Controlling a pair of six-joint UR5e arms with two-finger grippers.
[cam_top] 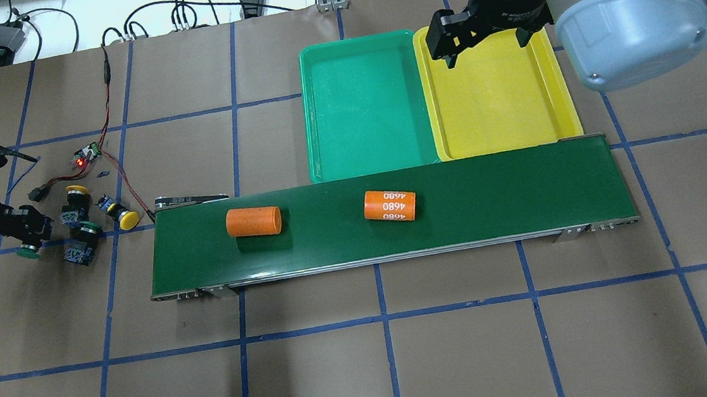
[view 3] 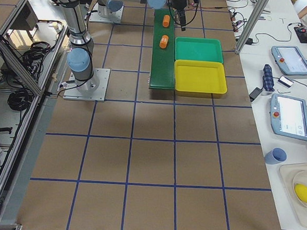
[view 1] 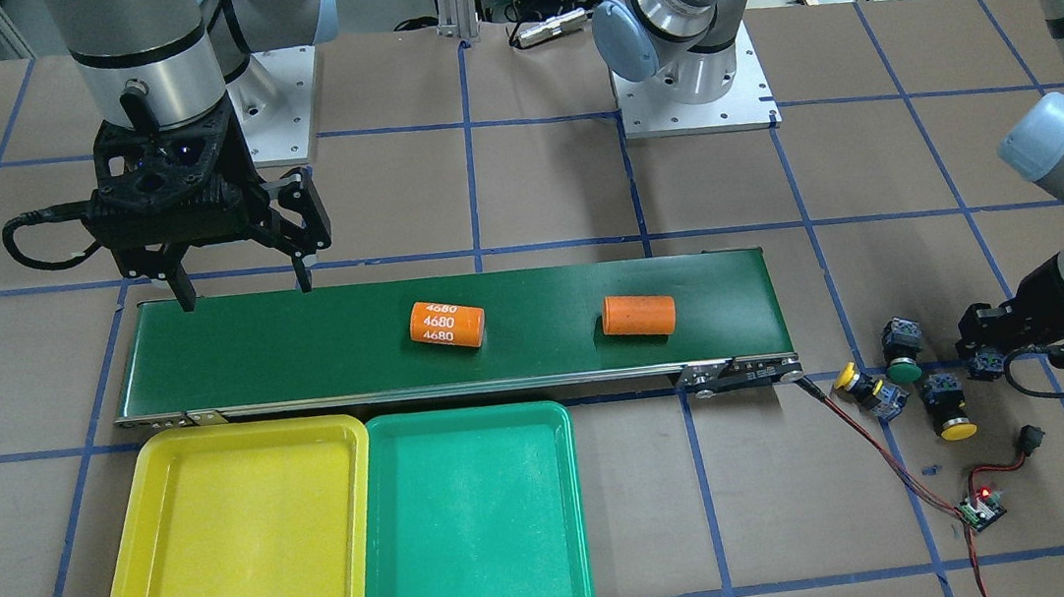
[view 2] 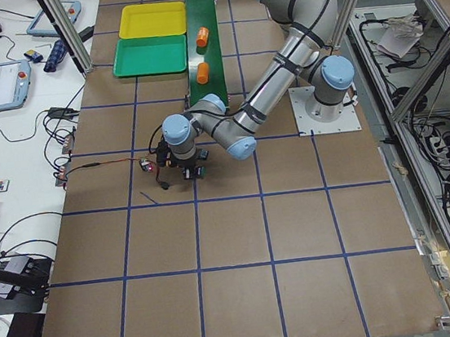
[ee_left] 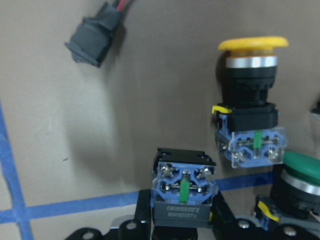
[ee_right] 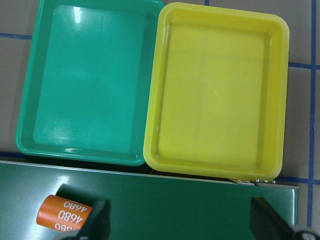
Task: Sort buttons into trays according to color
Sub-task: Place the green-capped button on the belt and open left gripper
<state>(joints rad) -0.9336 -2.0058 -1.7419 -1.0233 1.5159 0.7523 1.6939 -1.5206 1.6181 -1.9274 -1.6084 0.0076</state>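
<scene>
My left gripper (view 1: 978, 356) (cam_top: 30, 235) is low over the table beyond the belt's end, shut on a green-capped button (cam_top: 27, 252). In the left wrist view its fingers (ee_left: 142, 220) clamp that button's blue-grey contact block (ee_left: 183, 187). Three more buttons lie close by: a yellow one (view 1: 860, 387) on its side, a green one (view 1: 903, 354) and another yellow one (view 1: 949, 409). My right gripper (view 1: 247, 295) (ee_right: 180, 220) hangs open and empty above the belt's other end. The yellow tray (view 1: 233, 557) and the green tray (view 1: 469, 542) lie side by side with nothing in them.
A long dark-green conveyor belt (view 1: 300, 352) carries two orange cylinders (view 1: 446, 324) (view 1: 639, 315). A small circuit board (view 1: 981, 508) with a red light, red-black wires and a black switch (view 1: 1031, 439) lie near the buttons.
</scene>
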